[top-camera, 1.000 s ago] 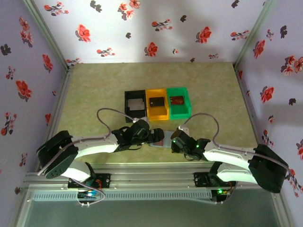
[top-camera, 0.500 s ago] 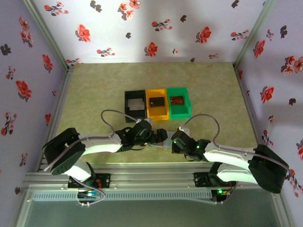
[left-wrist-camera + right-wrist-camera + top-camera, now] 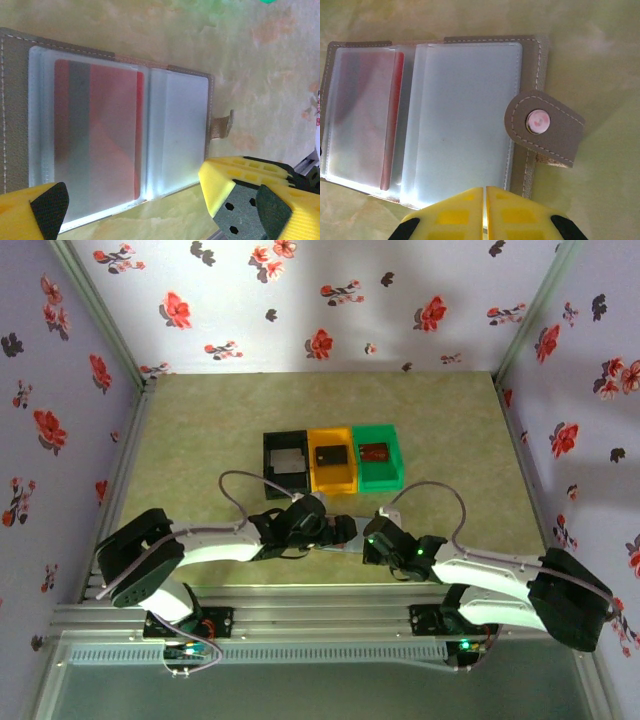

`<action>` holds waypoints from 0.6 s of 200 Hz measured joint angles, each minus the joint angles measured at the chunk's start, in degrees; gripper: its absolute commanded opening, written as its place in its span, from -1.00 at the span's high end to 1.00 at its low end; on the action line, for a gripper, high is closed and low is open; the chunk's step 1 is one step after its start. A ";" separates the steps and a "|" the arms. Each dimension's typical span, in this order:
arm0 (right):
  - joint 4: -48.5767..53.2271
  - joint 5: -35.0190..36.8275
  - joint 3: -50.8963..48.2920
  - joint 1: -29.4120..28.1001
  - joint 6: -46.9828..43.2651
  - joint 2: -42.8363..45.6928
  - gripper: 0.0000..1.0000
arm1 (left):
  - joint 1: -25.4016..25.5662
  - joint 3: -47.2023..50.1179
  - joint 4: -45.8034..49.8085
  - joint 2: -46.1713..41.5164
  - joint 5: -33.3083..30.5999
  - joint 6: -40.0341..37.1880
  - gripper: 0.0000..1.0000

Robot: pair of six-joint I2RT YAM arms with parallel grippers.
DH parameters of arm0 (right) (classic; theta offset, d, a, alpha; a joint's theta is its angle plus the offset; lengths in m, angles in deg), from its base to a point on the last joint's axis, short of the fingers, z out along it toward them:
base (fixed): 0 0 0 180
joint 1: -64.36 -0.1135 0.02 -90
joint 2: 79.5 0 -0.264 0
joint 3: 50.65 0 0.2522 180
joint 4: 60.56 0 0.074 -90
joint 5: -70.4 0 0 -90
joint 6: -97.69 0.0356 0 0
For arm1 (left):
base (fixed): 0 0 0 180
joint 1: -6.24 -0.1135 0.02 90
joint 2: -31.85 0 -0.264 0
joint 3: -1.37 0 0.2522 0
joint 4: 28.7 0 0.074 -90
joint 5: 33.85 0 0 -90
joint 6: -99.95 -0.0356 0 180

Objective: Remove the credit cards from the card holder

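Holder: the flat grey fabric card holder with clear plastic sleeves (image 3: 175, 125) is lying open on the mottled yellow-green table (image 3: 200, 440), just in front of the bins and between the two grippers.

Remaining card: a red card with a dark stripe (image 3: 100, 125) is sitting inside the sleeve away from the snap tab (image 3: 542, 127); the sleeve beside the tab is looking empty.

Cards already out: a grey card (image 3: 288, 460) is resting in the black plastic bin (image 3: 270, 445), a dark card (image 3: 329, 454) in the orange bin (image 3: 350, 475), and a reddish-brown card (image 3: 374, 452) in the green bin (image 3: 390, 465).

Left gripper: the left gripper (image 3: 135, 192) is hanging over the near edge of the holder with its yellow fingers spread wide and holding nothing.

Right gripper: the right gripper (image 3: 485, 205) is keeping its fingers pressed together at the holder's near edge; it is possibly pinning the holder down, though contact is hard to judge from this angle.

Change: over the last second the left arm has been reaching further toward the centre, bringing its gripper over the holder, while the right arm has been barely shifting.

Meaning: the task is nearing its end, with one card apparently left; the left gripper is lining up to draw it out while the right is steadying the holder.
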 measured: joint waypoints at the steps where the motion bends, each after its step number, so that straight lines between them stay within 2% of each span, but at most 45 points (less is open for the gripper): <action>1: 0.00 0.00 0.00 0.02 0.00 0.00 0.78 | 0.00 -0.04 0.11 0.02 -0.04 -0.07 -1.00; 120: -0.26 -0.20 -0.76 0.02 0.09 0.37 0.79 | 1.25 -0.74 4.46 0.61 -2.75 -1.77 -1.00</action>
